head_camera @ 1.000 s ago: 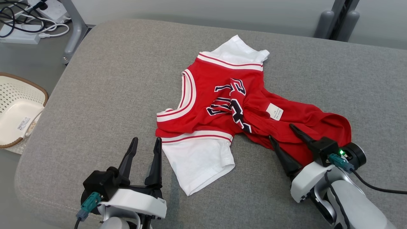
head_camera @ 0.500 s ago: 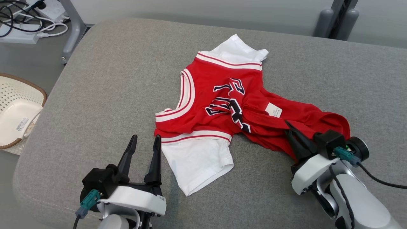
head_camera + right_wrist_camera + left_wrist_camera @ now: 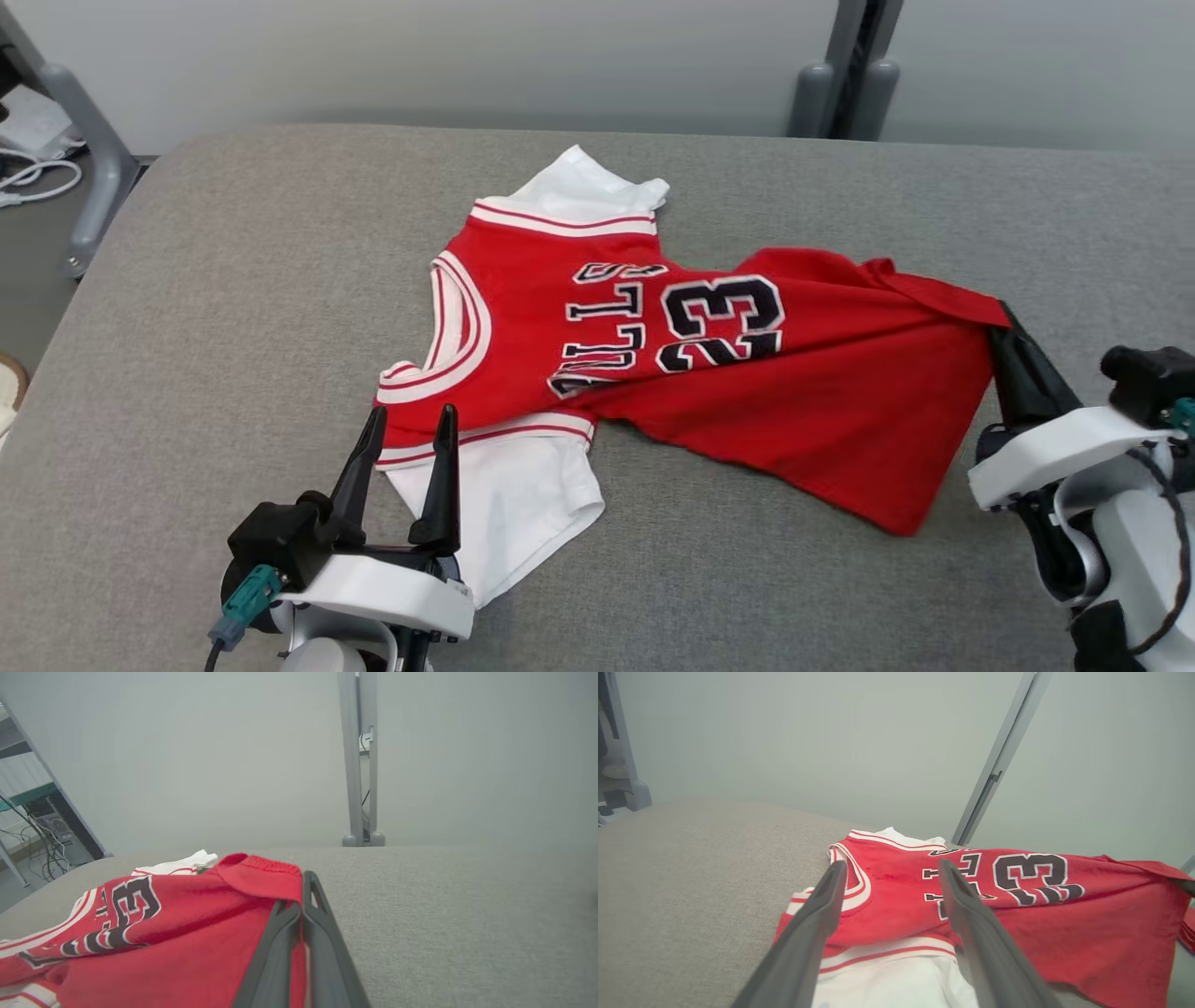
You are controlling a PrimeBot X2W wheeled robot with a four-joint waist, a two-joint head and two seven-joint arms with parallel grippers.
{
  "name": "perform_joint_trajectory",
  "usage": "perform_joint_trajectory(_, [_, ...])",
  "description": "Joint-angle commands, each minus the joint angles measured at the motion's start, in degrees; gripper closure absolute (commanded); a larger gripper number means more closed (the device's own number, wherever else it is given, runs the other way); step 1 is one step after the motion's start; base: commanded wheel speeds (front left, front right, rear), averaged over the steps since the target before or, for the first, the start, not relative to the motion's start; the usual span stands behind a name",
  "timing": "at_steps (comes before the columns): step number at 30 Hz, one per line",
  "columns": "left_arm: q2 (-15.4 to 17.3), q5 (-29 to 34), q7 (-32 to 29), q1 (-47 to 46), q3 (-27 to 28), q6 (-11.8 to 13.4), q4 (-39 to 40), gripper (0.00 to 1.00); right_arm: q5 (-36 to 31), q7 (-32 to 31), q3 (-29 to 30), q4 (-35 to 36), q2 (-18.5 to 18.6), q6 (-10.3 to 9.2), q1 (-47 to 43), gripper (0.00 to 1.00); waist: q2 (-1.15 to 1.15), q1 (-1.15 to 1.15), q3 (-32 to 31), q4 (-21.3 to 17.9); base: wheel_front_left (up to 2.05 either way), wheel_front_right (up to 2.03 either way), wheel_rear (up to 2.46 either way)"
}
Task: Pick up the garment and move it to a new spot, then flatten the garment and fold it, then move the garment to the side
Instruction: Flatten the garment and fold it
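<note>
The garment is a red jersey with the number 23, white trim and white sleeves, spread on the grey cushion. My right gripper is shut on the garment's hem corner at the right, holding it raised and stretched; the right wrist view shows red cloth pinched between the closed fingers. My left gripper stands open at the lower left, its tips over the near white sleeve. In the left wrist view the garment lies just beyond the spread fingers.
The grey cushion runs wide to the left and right of the garment. A grey metal post stands behind its far edge. A table leg and white cables sit on the floor at the far left.
My right gripper has shut on the hem and pulled it right, unfolding the bunched lower half so the 23 shows. The head camera has shifted right. The left gripper has stayed open.
</note>
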State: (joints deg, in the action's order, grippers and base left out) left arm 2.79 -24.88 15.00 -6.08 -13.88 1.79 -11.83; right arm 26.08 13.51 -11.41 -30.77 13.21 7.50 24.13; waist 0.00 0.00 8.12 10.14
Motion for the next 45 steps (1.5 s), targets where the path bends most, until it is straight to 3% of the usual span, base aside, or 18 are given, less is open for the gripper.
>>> perform_joint_trajectory(1, [0.25, 0.19, 0.21, 0.1, 0.14, -0.21, -0.12, 0.0, 0.89, -0.62, 0.93, -0.63, 0.44, -0.02, 0.07, 1.0, 0.0, 0.0, -0.77, -1.36, 0.0, 0.0, 0.0])
perform_joint_trajectory(6, [0.25, 0.69, 0.21, 0.19, -0.06, -0.62, -0.7, 0.0, 5.06, -2.66, 4.82, -2.65, 1.06, -0.02, 1.15, 1.0, 0.0, 0.0, -1.3, -2.59, 0.0, 0.0, 0.0])
perform_joint_trajectory(11, [0.26, 0.87, 0.21, -0.44, -0.44, -1.02, -0.97, 0.0, 7.33, -4.9, 4.58, -4.6, 2.74, -0.02, 4.01, 1.0, 0.0, 0.0, -1.11, -2.08, 0.0, 0.0, 0.0])
perform_joint_trajectory(19, [0.25, 1.29, 0.21, -1.05, -1.33, -1.2, -1.32, 0.0, 6.33, -6.85, -2.66, -8.91, 6.58, -0.02, 14.72, 1.0, 0.0, 0.0, 0.21, 1.24, 0.0, 0.0, 0.0])
perform_joint_trajectory(26, [0.23, 1.15, 0.21, -1.1, -2.06, -1.11, -1.39, 0.0, 4.38, -3.39, -7.75, -16.5, 8.32, -0.02, 26.41, 1.0, 0.0, 0.0, 0.56, 3.53, 0.0, 0.0, 0.0])
perform_joint_trajectory(27, [0.24, 1.16, 0.2, -1.09, -2.14, -1.07, -1.37, 0.0, 4.07, -2.59, -8.27, -17.81, 8.43, -0.02, 27.58, 0.69, 0.0, 0.0, 0.59, 3.68, 0.0, 0.0, 0.0])
perform_joint_trajectory(28, [0.23, 1.16, 0.21, -1.06, -2.25, -1.05, -1.34, 0.0, 3.89, -2.13, -8.75, -19.42, 8.33, -0.02, 28.45, 0.0, 0.0, 0.0, 0.58, 3.82, 0.0, 0.0, 0.0])
perform_joint_trajectory(37, [0.22, 0.72, 0.2, -0.8, -1.67, -0.42, -0.95, 0.0, 5.47, -2.38, -16.14, -26.79, 6.19, -0.02, 27.1, 0.0, 0.0, 0.0, 0.45, 2.43, 0.0, 0.0, 0.0])
perform_joint_trajectory(45, [0.24, 0.3, 0.2, -1.29, -0.77, -0.28, -0.82, 0.0, 11.78, 0.42, -18.46, -25.13, 6.21, -0.02, 19.55, 0.0, 0.0, 0.0, -0.41, -1.36, 0.0, 0.0, 0.0])
